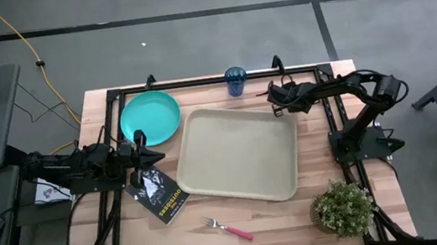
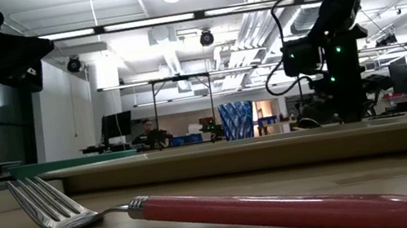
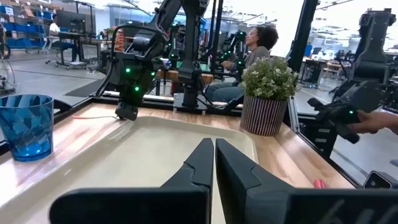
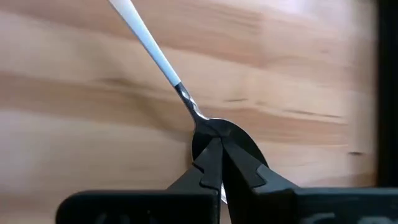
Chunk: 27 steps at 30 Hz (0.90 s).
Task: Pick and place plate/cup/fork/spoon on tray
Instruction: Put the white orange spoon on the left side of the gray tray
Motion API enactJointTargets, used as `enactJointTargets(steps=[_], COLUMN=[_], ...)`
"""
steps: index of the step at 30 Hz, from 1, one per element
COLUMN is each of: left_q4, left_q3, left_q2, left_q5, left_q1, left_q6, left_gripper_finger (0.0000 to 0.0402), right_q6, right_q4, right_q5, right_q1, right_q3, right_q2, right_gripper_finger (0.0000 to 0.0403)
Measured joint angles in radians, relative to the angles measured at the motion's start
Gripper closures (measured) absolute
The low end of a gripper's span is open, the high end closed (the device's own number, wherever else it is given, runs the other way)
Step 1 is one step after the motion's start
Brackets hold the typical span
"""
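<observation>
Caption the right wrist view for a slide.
Right gripper closed on the spoon bowl, over the wooden table.

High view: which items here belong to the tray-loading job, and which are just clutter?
Job items: tray, plate, cup, fork, spoon under the right gripper beside the tray's far right corner.

Clutter: black booklet, potted plant.

Black booklet (image 1: 161,195) on table (image 1: 282,216) w/ potted plant (image 1: 344,207) near corner.
</observation>
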Motion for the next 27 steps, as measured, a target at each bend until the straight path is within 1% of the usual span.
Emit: enactJointTargets(steps=[4, 10, 15, 17, 20, 23, 25, 27], left_q4=[0.0, 0.0, 0.0, 0.0, 0.0, 0.0, 0.0, 0.0], left_q3=[0.0, 0.0, 0.0, 0.0, 0.0, 0.0, 0.0, 0.0], left_q2=[0.0, 0.0, 0.0, 0.0, 0.0, 0.0, 0.0, 0.0], left_q5=[0.0, 0.0, 0.0, 0.0, 0.0, 0.0, 0.0, 0.0], left_q1=[0.0, 0.0, 0.0, 0.0, 0.0, 0.0, 0.0, 0.0], left_q6=[0.0, 0.0, 0.0, 0.0, 0.0, 0.0, 0.0, 0.0], left_gripper_finger=[0.0401, 0.0402, 0.0402, 0.0401, 0.0401, 0.0402, 0.0402, 0.0401], right_q6=[-0.032, -0.085, -0.119, -0.094, -0.01, 0.096, 0.142, 0.166], right_q4=[-0.003, -0.016, -0.128, -0.171, -0.19, -0.137, -0.048, 0.088], right_q5=[-0.005, 0.059, 0.074, 0.107, 0.141, 0.162, 0.143, 0.107], right_q1=[0.033, 0.035, 0.05, 0.077, 0.134, 0.201, 0.237, 0.255], right_q3=[0.028, 0.043, 0.043, 0.03, -0.031, -0.137, -0.223, -0.311], right_q2=[0.002, -0.042, -0.121, -0.163, -0.24, -0.336, -0.404, -0.473], right_gripper_finger=[0.0403, 0.0403, 0.0403, 0.0403, 0.0403, 0.0403, 0.0402, 0.0397])
